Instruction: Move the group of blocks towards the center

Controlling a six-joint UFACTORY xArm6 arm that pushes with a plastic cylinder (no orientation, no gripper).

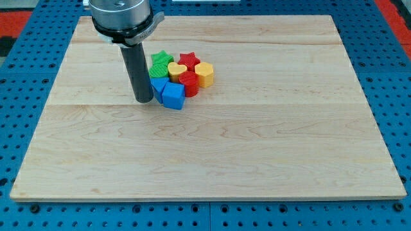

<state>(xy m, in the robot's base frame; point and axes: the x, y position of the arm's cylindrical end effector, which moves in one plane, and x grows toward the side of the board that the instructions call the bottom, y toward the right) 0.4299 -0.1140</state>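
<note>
Camera view shows my tip (143,101), a plain rod with no pincer to open or close, touching the left of a tight block cluster on the wooden bench (212,154): blue cube (173,96), green star (160,62), yellow heart (177,70), red star (189,61).

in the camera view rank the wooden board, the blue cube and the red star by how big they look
1. Wooden board, by far the largest.
2. Blue cube.
3. Red star, partly hidden behind other blocks and farther up the view, so its smaller look is unsure.
My tip sits just to the view's left of the cluster.
</note>
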